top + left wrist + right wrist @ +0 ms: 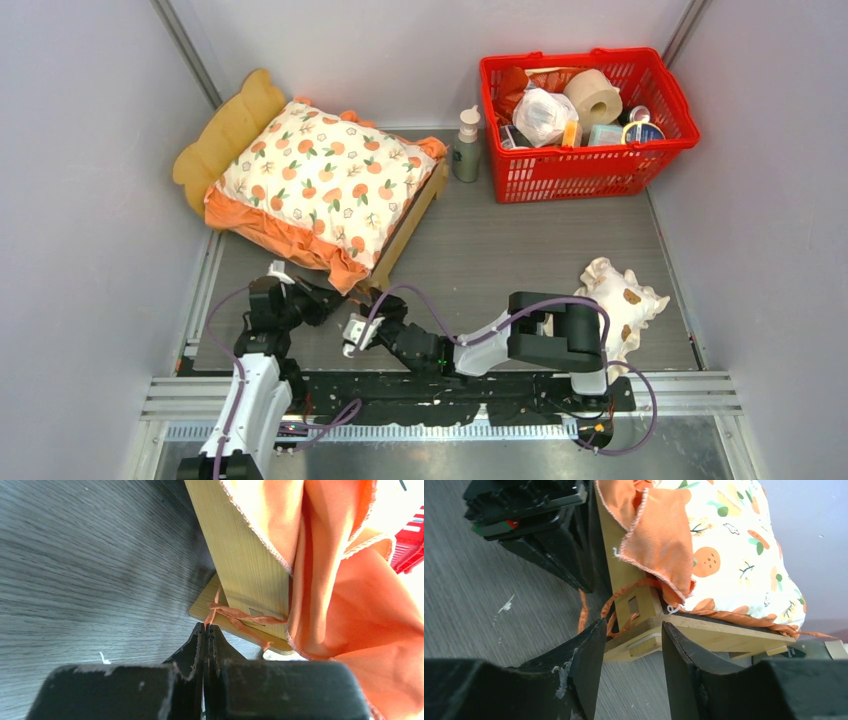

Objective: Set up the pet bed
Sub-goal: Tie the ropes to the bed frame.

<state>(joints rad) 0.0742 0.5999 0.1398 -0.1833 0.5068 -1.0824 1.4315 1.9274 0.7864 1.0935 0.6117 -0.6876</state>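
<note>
The left arm is bending forward from its base, with the left tool (205, 630) pointing at the near foot corner of the pet bed (240, 545). Its jaws are pressing fully together, and the tips are sitting right at the thin orange tie string (235, 614) hanging off the corner post; whether the string is pinched between them cannot be told. The right arm is stretching low across the surface (500, 250) toward the left arm, and the right tool (633, 625) is gaping, one finger standing on each side of that same wooden corner without visibly touching it. The bed frame is lying just ahead of both tools, running away from them, with the orange-print cushion (320, 180) resting on top and its ruffle drooping beside the left tool
</note>
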